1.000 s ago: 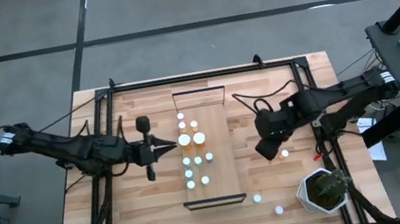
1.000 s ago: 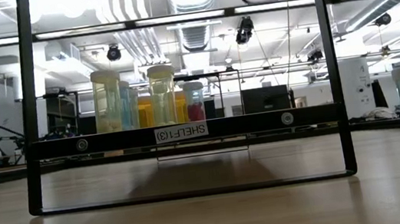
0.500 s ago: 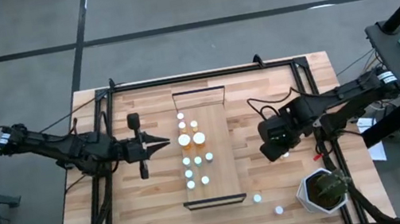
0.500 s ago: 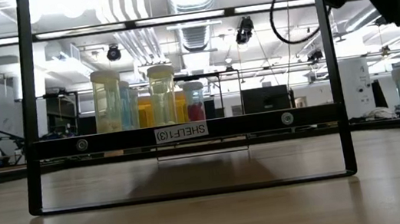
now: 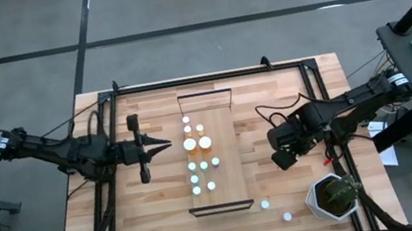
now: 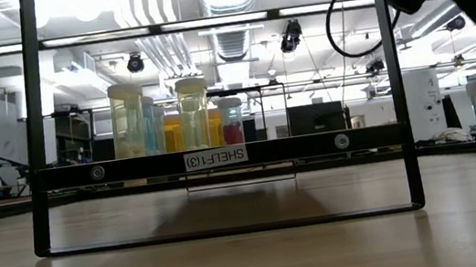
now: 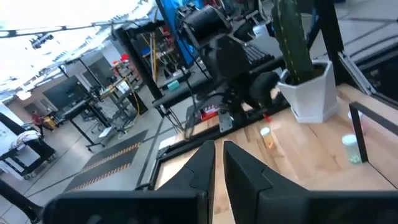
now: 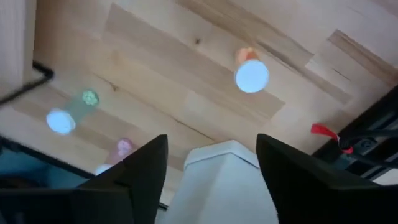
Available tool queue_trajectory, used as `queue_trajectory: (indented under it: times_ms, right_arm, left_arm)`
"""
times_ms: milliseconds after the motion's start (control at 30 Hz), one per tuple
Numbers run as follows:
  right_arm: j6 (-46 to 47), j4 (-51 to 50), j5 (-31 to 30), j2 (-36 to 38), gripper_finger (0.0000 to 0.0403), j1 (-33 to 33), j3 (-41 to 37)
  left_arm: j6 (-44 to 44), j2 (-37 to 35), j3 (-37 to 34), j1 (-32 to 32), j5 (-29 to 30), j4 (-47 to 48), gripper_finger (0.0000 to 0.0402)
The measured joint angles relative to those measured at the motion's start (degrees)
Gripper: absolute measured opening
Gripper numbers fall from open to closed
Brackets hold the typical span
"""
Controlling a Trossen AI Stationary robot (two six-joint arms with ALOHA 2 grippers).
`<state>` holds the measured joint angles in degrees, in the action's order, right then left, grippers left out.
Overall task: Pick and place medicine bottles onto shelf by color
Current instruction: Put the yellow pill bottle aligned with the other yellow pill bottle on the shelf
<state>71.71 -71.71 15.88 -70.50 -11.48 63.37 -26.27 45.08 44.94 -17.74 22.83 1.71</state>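
Note:
The shelf lies mid-table with several white-capped medicine bottles standing on it; the low view shows them behind its dark rail. My right gripper is open, pointing steeply down over the bare table right of the shelf. An orange bottle stands on the table beyond its fingertips, apart from them. My left gripper is shut and holds nothing. It points level at the shelf from the left.
A green bottle and a pink one stand near the front right. The potted plant fills the near right corner, and its white pot shows between my right fingers. A dark frame rims the table.
My right gripper has dropped toward the table beside the shelf, rolled about its axis, and its fingers have spread apart. It now covers the bottle that showed beside it in the high view. My left gripper has drawn back from the shelf toward the table's left edge.

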Motion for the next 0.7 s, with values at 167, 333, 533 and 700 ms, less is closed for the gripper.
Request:
queue_trajectory:
  times_ms: [167,333,533,700]
  right_arm:
    - [-1.25,-0.02,-3.95,0.22,0.0241,-0.89,-1.79]
    - [2.33,3.19,-5.75,0.23,0.0233,-1.6,-6.06]
    - [5.08,12.84,-6.7,0.22,0.0231,-1.54,-13.15]
    - [6.71,13.81,-6.58,0.22,0.0231,-1.52,-16.17]
  left_arm:
    - [0.38,-1.81,-0.4,0.0,0.01,1.39,0.0016]
    - [0.34,-2.73,-0.4,0.0,0.02,1.29,0.0016]
    - [-1.62,-2.8,-0.4,0.0,0.09,1.3,0.0016]
    - [-2.92,-2.54,-0.4,0.02,0.18,0.85,0.0015]
